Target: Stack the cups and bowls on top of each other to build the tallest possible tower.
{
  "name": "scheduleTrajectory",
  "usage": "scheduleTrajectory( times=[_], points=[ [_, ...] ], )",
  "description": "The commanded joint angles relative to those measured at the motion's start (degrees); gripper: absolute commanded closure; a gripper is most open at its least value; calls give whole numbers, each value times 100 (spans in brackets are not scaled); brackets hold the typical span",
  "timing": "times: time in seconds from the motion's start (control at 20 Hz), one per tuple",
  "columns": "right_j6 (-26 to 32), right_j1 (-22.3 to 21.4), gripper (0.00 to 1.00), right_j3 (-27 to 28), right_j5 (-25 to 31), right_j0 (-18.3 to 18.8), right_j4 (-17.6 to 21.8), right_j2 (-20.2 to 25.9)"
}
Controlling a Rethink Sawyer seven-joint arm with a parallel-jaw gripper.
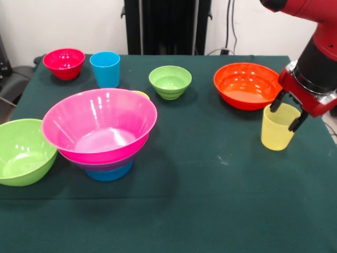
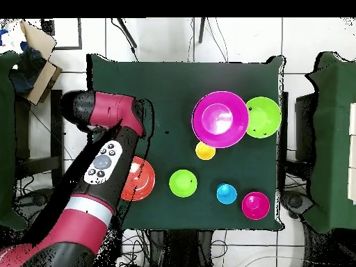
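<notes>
Straddling the rim of the pale yellow cup (image 1: 277, 127) at the front view's right edge, the claw (image 1: 287, 116) sat spread, not clamped. Overhead, the arm (image 2: 104, 149) hid that cup. The tower (image 1: 101, 132), pink bowl topmost, stood at centre-left; only overhead showed the orange-yellow cup (image 2: 205, 150) fully beside it.
</notes>
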State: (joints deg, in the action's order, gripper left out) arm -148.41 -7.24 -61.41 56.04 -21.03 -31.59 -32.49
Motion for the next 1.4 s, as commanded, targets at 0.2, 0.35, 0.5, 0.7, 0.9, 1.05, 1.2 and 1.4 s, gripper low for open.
scheduleTrajectory(
  times=[0.2,0.35,0.5,0.7,0.9,1.05,1.2,1.4],
  points=[
    [-1217,284,0,-119,-482,-23,-51,554],
    [-1133,255,0,-275,-788,-29,-127,690],
    [-982,170,0,-535,-1151,19,-267,919],
    [-771,48,0,-812,-1490,127,-473,1244],
    [-568,-71,0,-999,-1605,263,-610,1532],
    [-587,-77,0,-983,-1544,293,-605,1570],
    [-618,-74,0,-943,-1489,346,-561,1576],
    [-578,-93,0,-983,-1553,386,-515,1636]
  ],
)
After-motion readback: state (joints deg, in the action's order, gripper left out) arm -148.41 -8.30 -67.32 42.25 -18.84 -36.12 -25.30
